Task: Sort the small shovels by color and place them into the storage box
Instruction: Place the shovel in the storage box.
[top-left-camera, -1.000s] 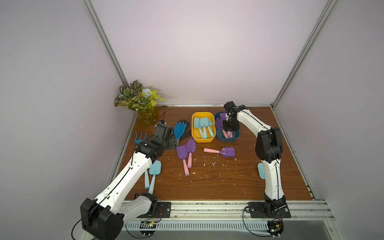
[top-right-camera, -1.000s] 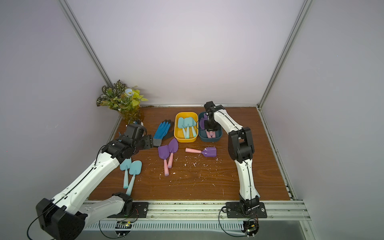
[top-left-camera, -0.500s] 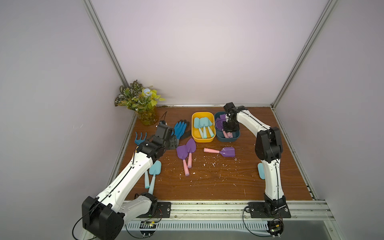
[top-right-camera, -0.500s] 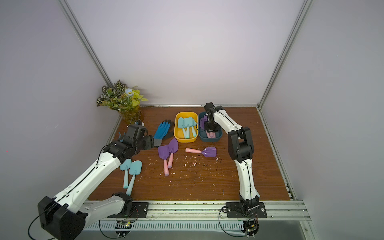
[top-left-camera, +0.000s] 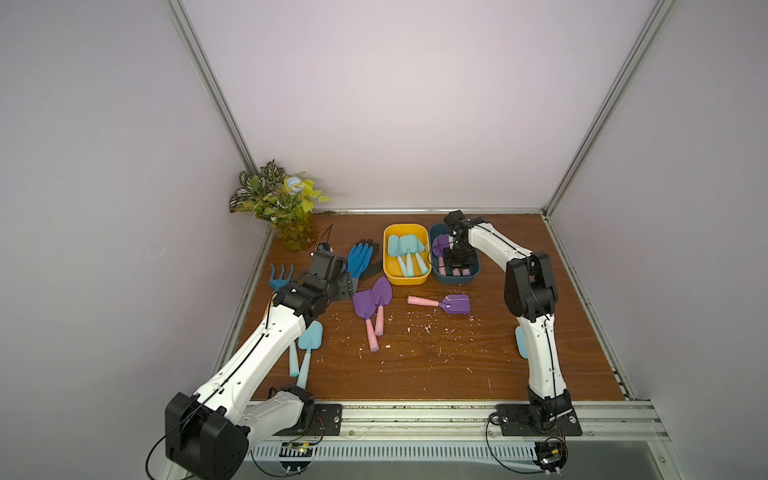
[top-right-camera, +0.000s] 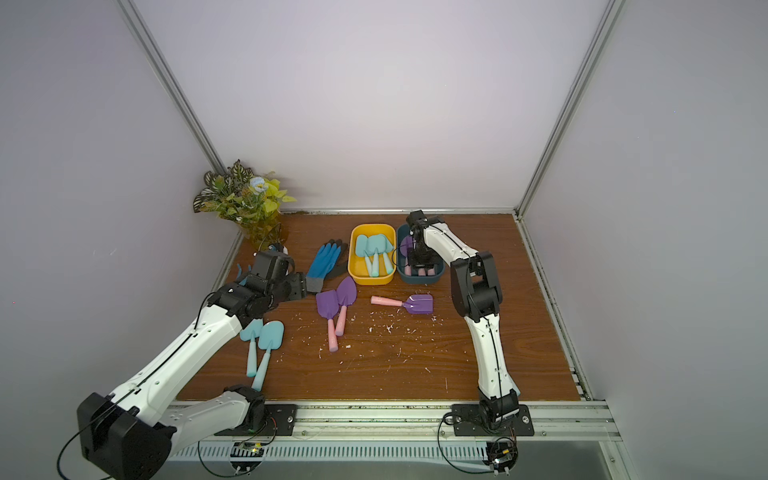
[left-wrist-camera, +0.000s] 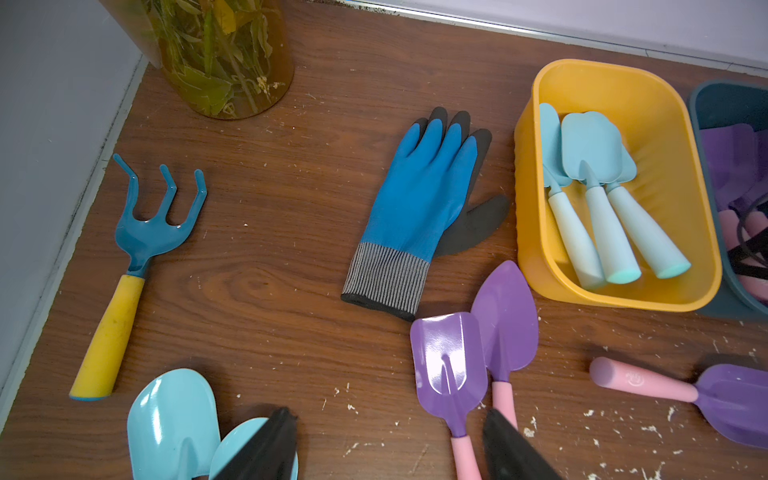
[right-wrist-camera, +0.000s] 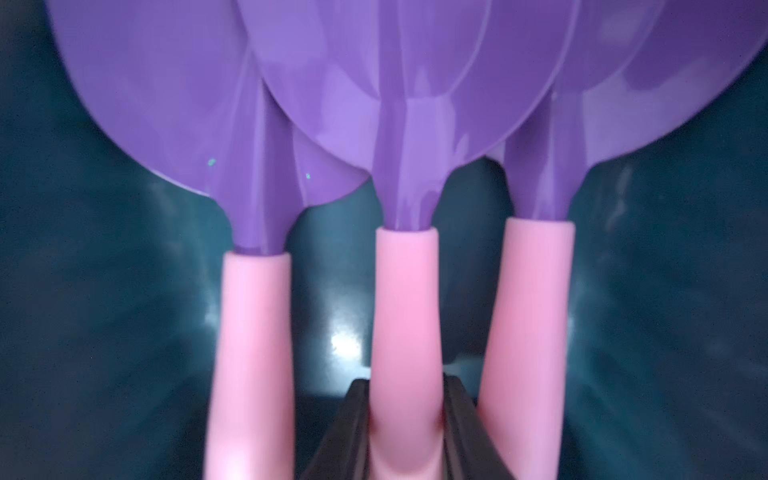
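Nearest the rail, two aqua shovels (top-left-camera: 308, 341) lie side by side on the wooden table (top-left-camera: 436, 374), blades pointing away from me, just beside the left forearm. Another aqua piece (top-left-camera: 520, 344) peeks out from behind the right arm (too hidden for me to say what it is). Mid-table I log a pair of purple shovels (top-left-camera: 371, 300) with pink handles and overlapping blades. To their right a lone purple shovel (top-left-camera: 456, 304) lies crosswise, handle toward the pair, with white crumbs scattered around. The left gripper (left-wrist-camera: 388, 436) hangs between the aqua pair and the purple pair, jaws well apart and nothing in them. Beyond it a blue glove (left-wrist-camera: 419, 199) lies on a dark one, and a blue rake (left-wrist-camera: 145, 232) with a yellow handle lies near the left wall. Further back, the yellow box (top-left-camera: 405, 279) holds three aqua shovels (top-left-camera: 407, 251). Just beside it, the dark teal box (top-left-camera: 457, 280) holds purple ones; I count three pink handles in the right wrist view. The right gripper (right-wrist-camera: 405, 388) is down inside that box, jaws pinched on the pink handle of the middle purple shovel (right-wrist-camera: 405, 124). A potted plant (top-left-camera: 282, 203) stands in the far left corner.
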